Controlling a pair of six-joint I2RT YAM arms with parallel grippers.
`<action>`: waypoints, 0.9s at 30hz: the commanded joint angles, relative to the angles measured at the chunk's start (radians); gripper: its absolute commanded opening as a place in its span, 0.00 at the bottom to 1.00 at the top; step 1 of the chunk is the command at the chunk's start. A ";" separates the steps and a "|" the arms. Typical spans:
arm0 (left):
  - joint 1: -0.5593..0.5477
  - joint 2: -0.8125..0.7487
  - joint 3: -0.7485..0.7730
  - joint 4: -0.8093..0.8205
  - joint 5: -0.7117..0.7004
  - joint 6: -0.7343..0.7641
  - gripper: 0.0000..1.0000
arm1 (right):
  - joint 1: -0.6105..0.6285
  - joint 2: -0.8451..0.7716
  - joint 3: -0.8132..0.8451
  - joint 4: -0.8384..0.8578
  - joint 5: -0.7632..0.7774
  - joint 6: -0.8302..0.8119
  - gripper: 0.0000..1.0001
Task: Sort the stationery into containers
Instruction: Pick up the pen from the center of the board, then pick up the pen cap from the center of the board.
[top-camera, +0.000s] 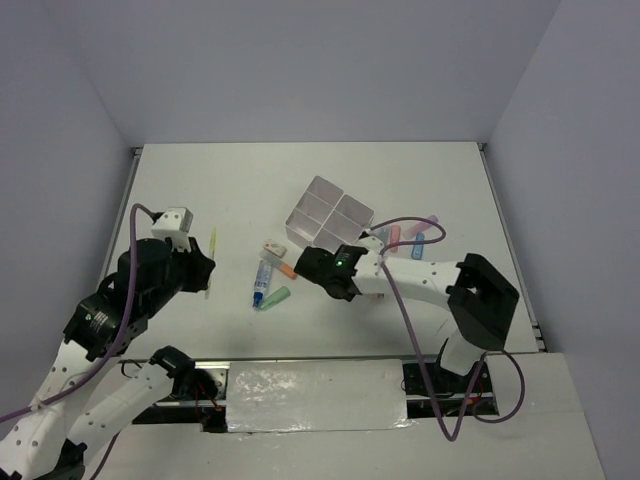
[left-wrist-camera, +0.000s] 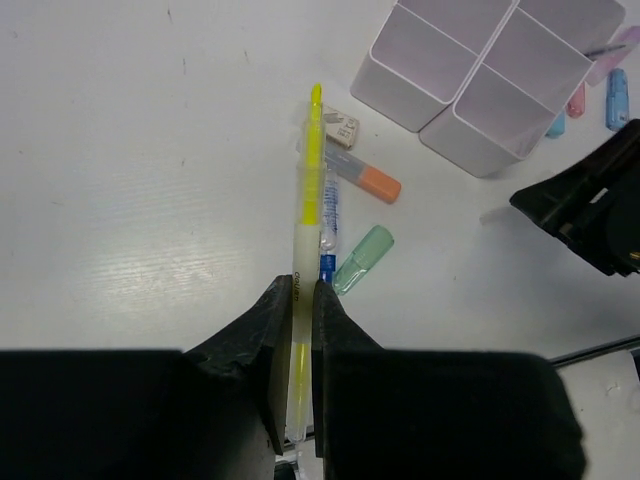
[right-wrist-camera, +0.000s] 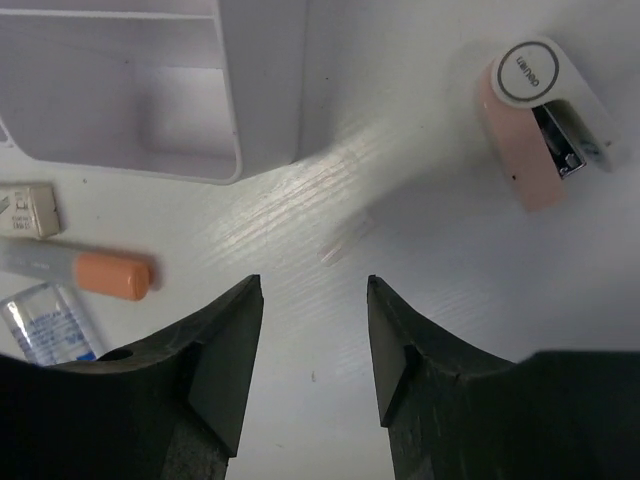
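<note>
At left, well above the tabletop (top-camera: 250, 180): left hand (left-wrist-camera: 299, 300) pinching the yellow pen (left-wrist-camera: 312, 190) around its middle.
Yellow pen: thin, pale barrel, bright yellow core and tip, pointing away from the fingers.
Right hand (right-wrist-camera: 313, 300): spread, nothing between, over bare tabletop.
Box (right-wrist-camera: 270, 90): white, six compartments, just beyond right hand.
Near box: pink stapler (right-wrist-camera: 535, 140), orange highlighter (right-wrist-camera: 115, 275), eraser (right-wrist-camera: 25, 210).

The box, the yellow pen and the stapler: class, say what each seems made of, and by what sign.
The box is likely plastic, white and matt: thin even walls, rounded corners. The pen is likely plastic: pale translucent barrel, yellow showing through. The stapler has a smooth pink and white shell, probably plastic; the grey, shiny parts in its mouth look like metal.
</note>
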 joint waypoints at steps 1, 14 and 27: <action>-0.007 -0.034 0.001 0.032 0.039 0.037 0.00 | 0.014 0.092 0.131 -0.251 0.060 0.203 0.53; -0.007 -0.013 -0.011 0.053 0.073 0.040 0.00 | 0.000 0.241 0.205 -0.230 0.047 0.221 0.47; -0.009 0.021 -0.025 0.079 0.102 0.046 0.00 | -0.046 0.281 0.168 -0.161 0.040 0.210 0.44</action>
